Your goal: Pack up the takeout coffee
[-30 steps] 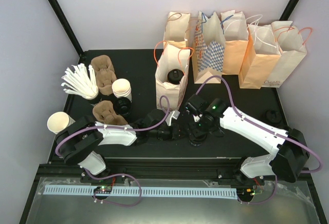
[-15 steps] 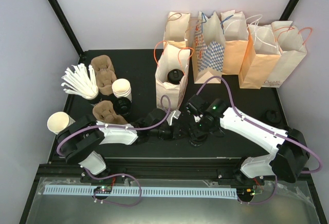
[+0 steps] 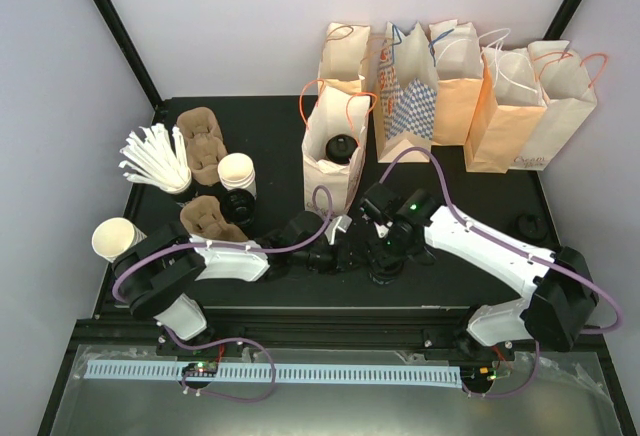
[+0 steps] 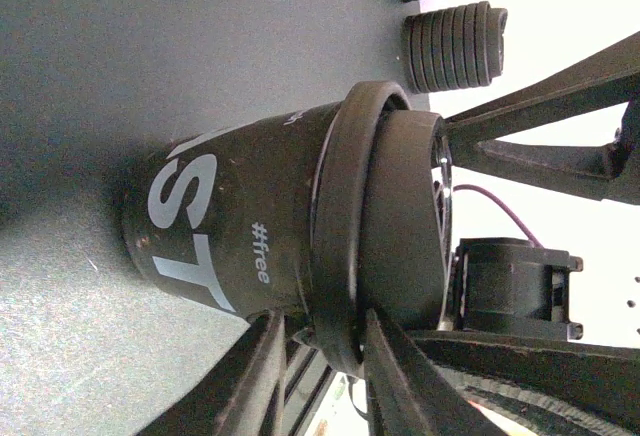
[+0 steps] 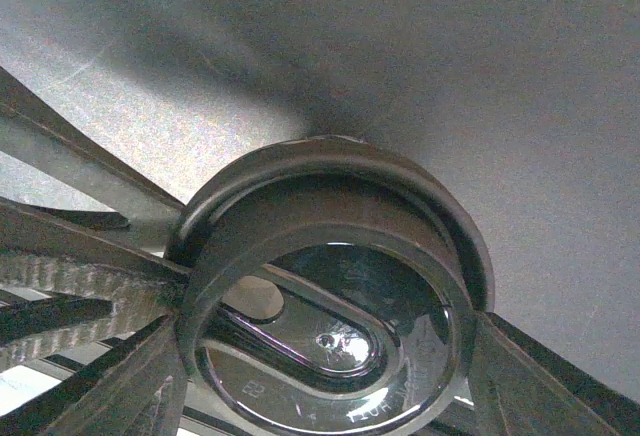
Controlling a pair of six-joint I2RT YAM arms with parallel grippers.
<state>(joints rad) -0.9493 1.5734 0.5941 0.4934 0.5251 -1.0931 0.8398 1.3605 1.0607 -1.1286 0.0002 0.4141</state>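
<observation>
Coffee (image 4: 250, 226), a lettered cup with a black lid, stands on the table (image 3: 270, 146) near its centre, between both grippers and not yet in any bag. The left gripper (image 4: 328, 336) is narrow, with one finger on each side of the lid's rim, seemingly pinching it. The right gripper (image 5: 325, 331) is wide, with a finger against each side of the lid, and appears to hold the cup from above.

One cream cup (image 3: 115, 238) stands at the near left. Two stacks of spare lids (image 4: 450, 46) lie to the right. Farther left, carriers sit in two places, one nearer (image 3: 208, 218) and one farther (image 3: 203, 141). By them are one stack of cream cups (image 3: 237, 169) and one bundle of white straws (image 3: 155, 161).

Beyond the coffee stands one open bag (image 3: 325, 184) with a black-lidded cup (image 3: 342, 146) inside, so one drink is probably packed already. Five more bags (image 3: 455, 86) line the far edge, making six in all.

What is probably left is to lift this coffee and lower it into a bag.
</observation>
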